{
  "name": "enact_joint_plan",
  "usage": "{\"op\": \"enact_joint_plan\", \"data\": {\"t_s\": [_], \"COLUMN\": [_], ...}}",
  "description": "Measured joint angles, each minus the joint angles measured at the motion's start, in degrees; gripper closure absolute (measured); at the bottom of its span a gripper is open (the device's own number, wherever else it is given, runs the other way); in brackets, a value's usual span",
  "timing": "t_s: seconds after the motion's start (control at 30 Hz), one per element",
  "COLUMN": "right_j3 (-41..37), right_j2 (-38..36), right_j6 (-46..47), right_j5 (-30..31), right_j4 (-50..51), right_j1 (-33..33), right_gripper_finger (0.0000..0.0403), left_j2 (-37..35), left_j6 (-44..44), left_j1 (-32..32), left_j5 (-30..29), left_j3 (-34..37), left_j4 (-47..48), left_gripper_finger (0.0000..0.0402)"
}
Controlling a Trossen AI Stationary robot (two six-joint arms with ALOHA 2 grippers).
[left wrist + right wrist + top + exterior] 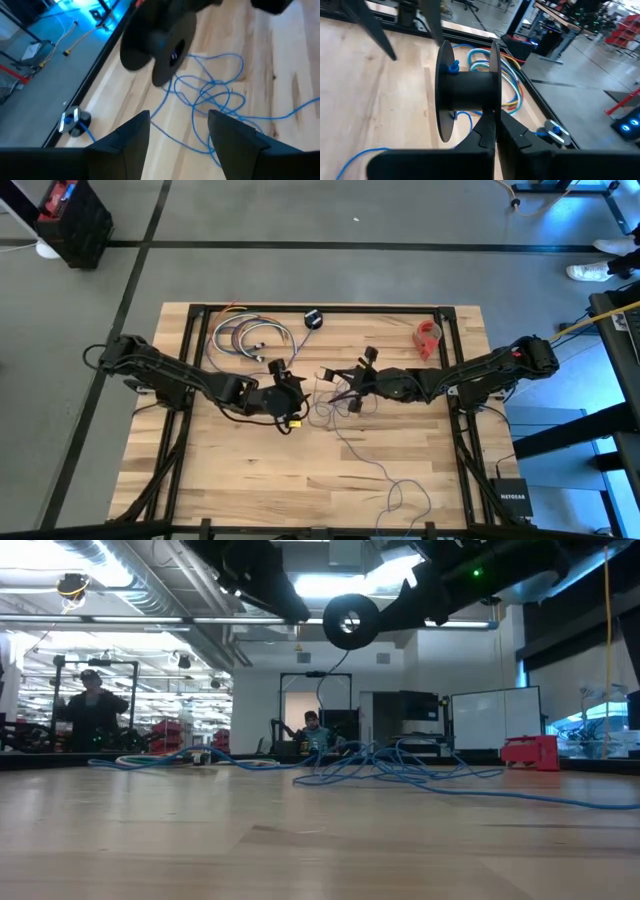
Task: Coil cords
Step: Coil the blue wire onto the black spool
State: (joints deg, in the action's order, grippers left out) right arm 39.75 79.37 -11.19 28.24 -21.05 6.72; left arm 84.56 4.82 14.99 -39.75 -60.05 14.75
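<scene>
A black spool (470, 90) with two round flanges hangs above the table's middle, and my right gripper (492, 135) is shut on it. It also shows in the low view as the spool (350, 620) and in the left wrist view as the spool (160, 45). The thin cord (215, 90) is joined to a flange at its end (452, 66). It drops slack into a loose tangle on the wood and trails as the cord (385, 475) toward the near edge. My left gripper (180, 135) stands open just left of the spool, above the tangle, touching nothing. My right gripper pinches the rim of one flange (493, 102) between its two fingers. The fingers come from the table's right, nearly level. The spool is lifted clear of the table with its axle about level, and the cord hangs slack below it.
A bundle of thicker multicoloured cables (250, 338) lies at the far left. A small black round piece (314, 318) sits by the far edge. A red object (428, 338) stands at the far right. Bare wood lies along the near left. People show in the room beyond the table.
</scene>
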Motion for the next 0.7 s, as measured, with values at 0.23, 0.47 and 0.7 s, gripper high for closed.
{"op": "enact_joint_plan", "data": {"t_s": [0.23, 0.47, 0.7], "right_j3": [0.00, 0.00, 0.00], "right_j2": [0.00, 0.00, 0.00], "right_j6": [-0.04, -1.09, -2.62], "right_j5": [-3.20, -6.97, -11.33], "right_j4": [-0.15, -0.72, -1.86], "right_j1": [0.00, 0.04, 0.04], "right_gripper_finger": [0.0400, 0.0400, 0.0400], "left_j2": [-0.11, -0.14, -0.14], "left_j6": [-2.17, -5.79, -6.26], "left_j1": [0.06, 0.06, 0.06], "left_j5": [5.05, 5.12, 5.18], "left_j3": [0.01, 1.53, 1.55], "left_j4": [-2.23, -7.90, -9.42], "left_gripper_finger": [0.0208, 0.0208, 0.0208]}}
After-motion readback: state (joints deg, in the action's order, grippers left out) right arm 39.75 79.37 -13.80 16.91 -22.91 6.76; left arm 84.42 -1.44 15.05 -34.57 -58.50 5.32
